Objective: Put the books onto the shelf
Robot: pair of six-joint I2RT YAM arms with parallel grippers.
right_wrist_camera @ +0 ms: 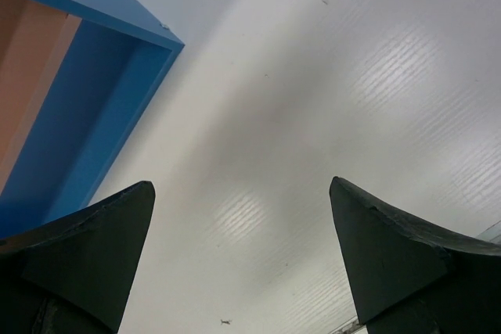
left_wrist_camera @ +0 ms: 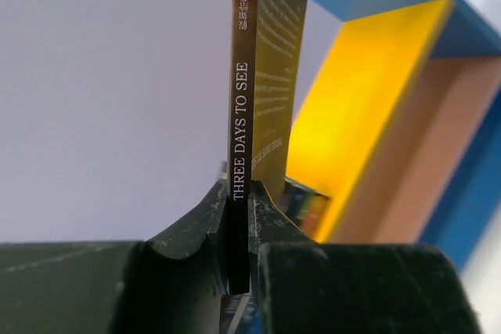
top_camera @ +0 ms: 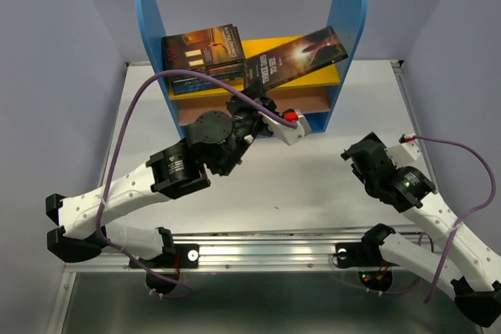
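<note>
Dark left fingers (left_wrist_camera: 213,228) fill the bottom of the left wrist view, closed on the Three Days to See book (left_wrist_camera: 262,76). 1 finger presses each cover at the near end. The spine faces the camera and runs straight up between them, and the rest of the book reaches out beyond the tips. To its right in that view are the yellow upper board (left_wrist_camera: 368,115) and the brown lower board (left_wrist_camera: 438,154) of the shelf (left_wrist_camera: 477,185).

From above, the held book (top_camera: 296,56) is tilted. Its lower left end is in the fingers in front of the shelf. Its far end rises over the yellow board towards the right blue side panel (top_camera: 348,13); whether it touches that panel cannot be told. A stack of books (top_camera: 202,48) already lies at the left end of the yellow board, against the left blue side panel (top_camera: 149,17). The shelf stands at the middle of the counter's (top_camera: 313,189) far edge.

Over the right side of the counter, well apart from the shelf, the right fingers (right_wrist_camera: 86,256) are spread wide and hold nothing. Bare counter shows between them, and a blue corner of the shelf base (right_wrist_camera: 102,107) lies to their upper left.
</note>
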